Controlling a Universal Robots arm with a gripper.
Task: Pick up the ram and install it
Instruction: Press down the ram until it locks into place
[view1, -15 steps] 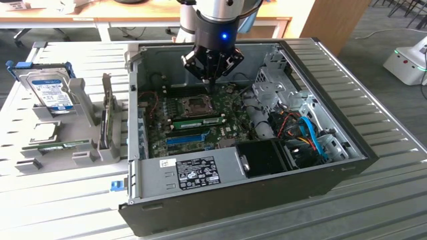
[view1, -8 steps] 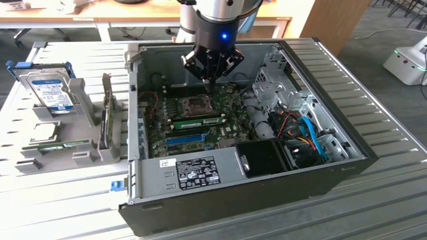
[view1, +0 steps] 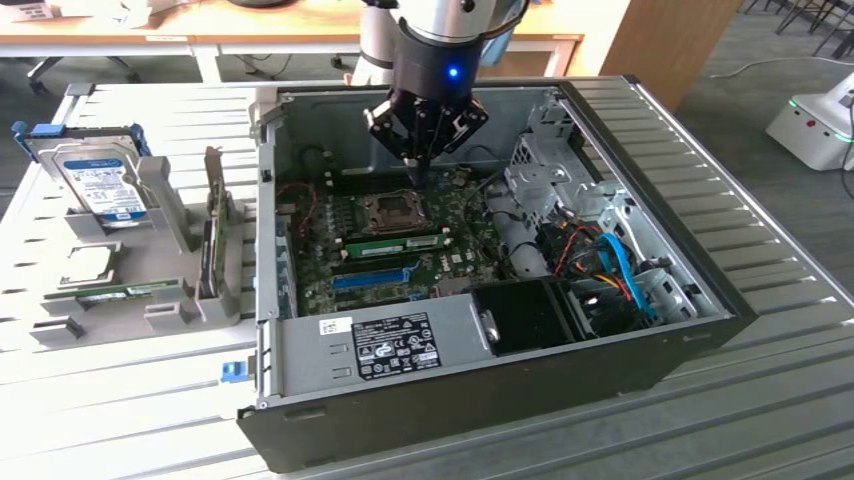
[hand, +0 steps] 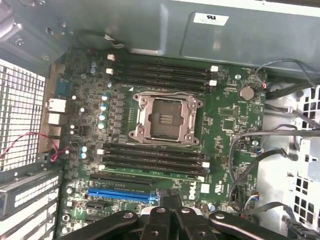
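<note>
A: What is seen of the black robot gripper (view1: 418, 165)?

B: It is hung over the open black and grey computer case (view1: 667, 340), inside the far half, just above the green motherboard (view1: 400, 235). The fingers (view1: 416, 158) are pressed together to a point, and nothing is seen pinched between them. In the wrist view the gripper (hand: 170, 202) is seen at the edge of the picture, its tip over the board beside the long blue plastic slot (hand: 120, 194).

A: Where is the ram found?

B: A long, thin green circuit-board stick, the ram (view1: 398, 241), is seated on the motherboard on the near side of the square silver processor socket (view1: 396, 209), lying lengthwise across the board. In the wrist view the ram (hand: 150, 173) is made out as a thin green strip in the bank of black memory slots (hand: 152, 159), in the slot closest to the blue plastic slot. The gripper is held apart from it.

A: What else is laid out?

B: On the ribbed grey metal worktop (view1: 747, 190), at the exterior view's left of the case, a grey plastic holder rack (view1: 147, 290) is set. A silver hard drive with a blue label (view1: 100, 185) is stood upright in its far part. A second green stick (view1: 130, 292) is laid flat in a near compartment of the rack. Inside the case, blue and orange cables (view1: 617, 270) are bundled at the exterior view's right, and a white label (view1: 387, 345) is stuck on the near grey panel.
</note>
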